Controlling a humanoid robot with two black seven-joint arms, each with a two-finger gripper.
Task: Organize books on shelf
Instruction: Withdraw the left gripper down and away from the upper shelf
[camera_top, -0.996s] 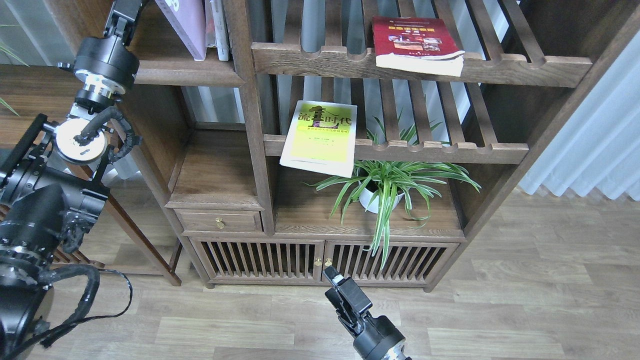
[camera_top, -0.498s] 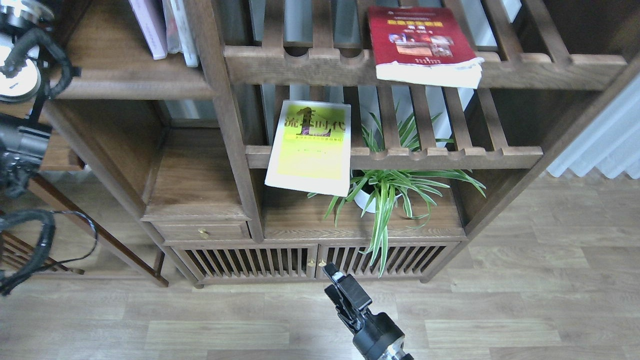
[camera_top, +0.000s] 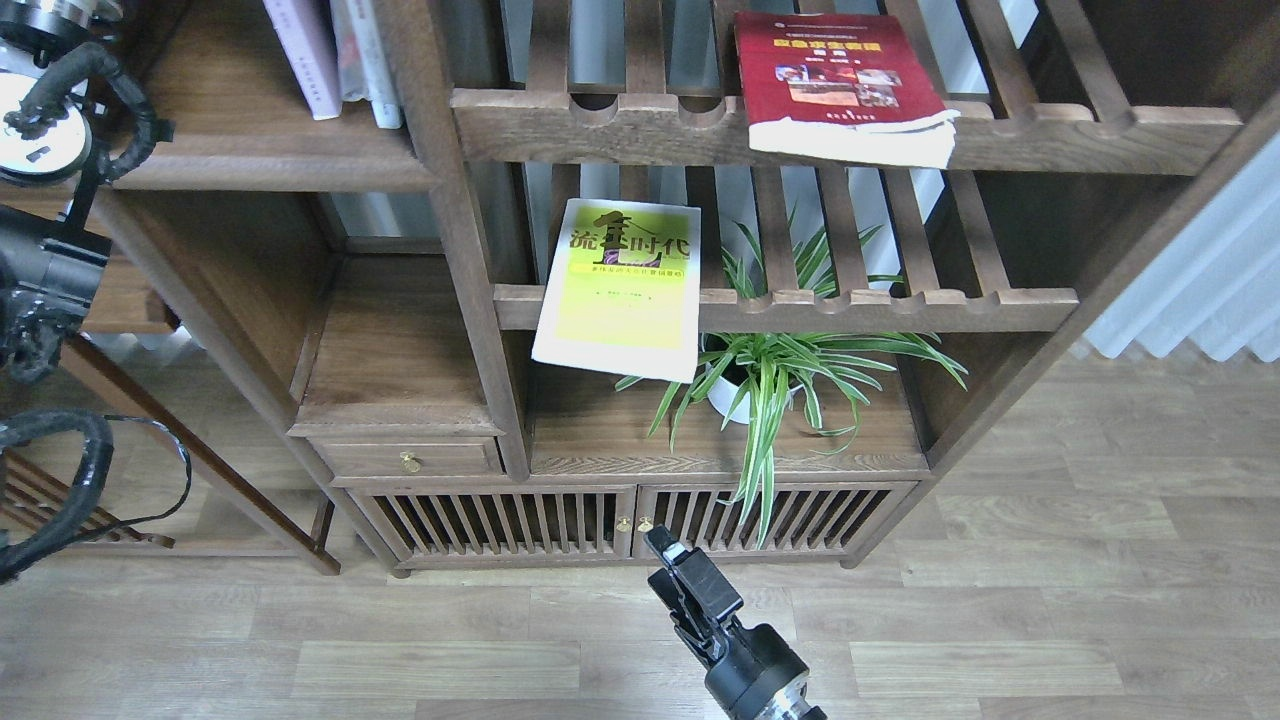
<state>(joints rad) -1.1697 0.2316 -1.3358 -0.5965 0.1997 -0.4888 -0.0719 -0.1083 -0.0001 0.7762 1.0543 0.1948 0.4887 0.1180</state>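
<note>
My view takes in a wood-plank floor (camera_top: 1050, 600) carrying a dark wooden bookcase (camera_top: 480, 300) on short feet. Just left of it, the slanted legs of a second wooden frame (camera_top: 200, 470) also rest on the planks, with a black cable (camera_top: 150, 510) hanging above them.

Left hand beyond the top edge; lavender book (camera_top: 297, 55) cropped.
</note>
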